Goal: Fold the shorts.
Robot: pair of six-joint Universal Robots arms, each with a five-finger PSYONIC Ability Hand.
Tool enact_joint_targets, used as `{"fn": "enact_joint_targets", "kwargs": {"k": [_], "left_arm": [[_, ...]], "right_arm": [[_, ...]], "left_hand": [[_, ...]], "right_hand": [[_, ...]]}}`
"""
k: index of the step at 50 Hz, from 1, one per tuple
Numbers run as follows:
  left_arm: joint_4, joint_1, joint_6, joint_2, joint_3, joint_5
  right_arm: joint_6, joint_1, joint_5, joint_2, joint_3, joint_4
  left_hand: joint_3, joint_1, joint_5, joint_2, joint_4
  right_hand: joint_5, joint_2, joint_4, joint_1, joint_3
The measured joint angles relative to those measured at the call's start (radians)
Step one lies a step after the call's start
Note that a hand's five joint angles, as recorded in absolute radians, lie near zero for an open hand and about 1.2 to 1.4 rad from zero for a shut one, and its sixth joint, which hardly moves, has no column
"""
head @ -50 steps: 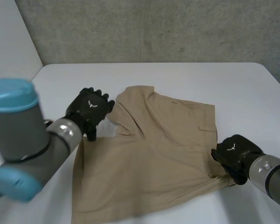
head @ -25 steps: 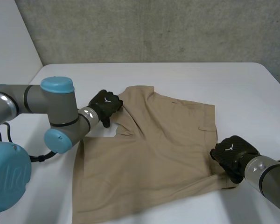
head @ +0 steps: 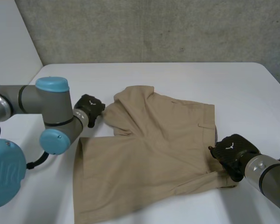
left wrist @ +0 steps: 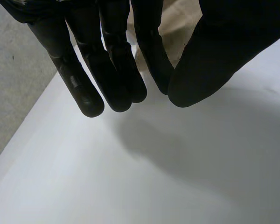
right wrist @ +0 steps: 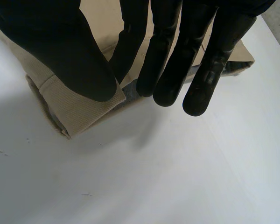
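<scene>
1. Head view: we see tan cloth shorts [head: 154,149] lying flat mid white table [head: 177,79], far left corner folded over.
2. Left hand [head: 88,108] is at that folded corner with no cloth between thumb and fingers.
3. Right hand [head: 231,150] pinches the right hem; the corner sticks out past its thumb.

I seem to work in a bare lab or test room: a plain white counter [head: 233,88] under me, a rough grey concrete wall [head: 154,28] at twelve o'clock, a white panel [head: 9,42] at ten.
</scene>
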Motion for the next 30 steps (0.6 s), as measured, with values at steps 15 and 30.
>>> {"fn": "enact_joint_targets", "kwargs": {"k": [15,30], "left_arm": [[0.12,-0.047,-0.002,0.144,-0.137,0.004],[0.083,-0.04,-0.014,0.003,0.016,0.084]], "right_arm": [[0.0,0.003,0.001,0.0,0.004,0.0],[0.0,-0.002,-0.001,-0.004,0.017,-0.006]], "left_hand": [[-0.59,-0.554,-0.563,-0.6,-0.601],[-0.688,-0.651,-0.667,-0.702,-0.706]], "right_hand": [[0.0,0.0,0.0,-0.001,0.0],[0.0,0.0,0.0,-0.001,0.0]]}}
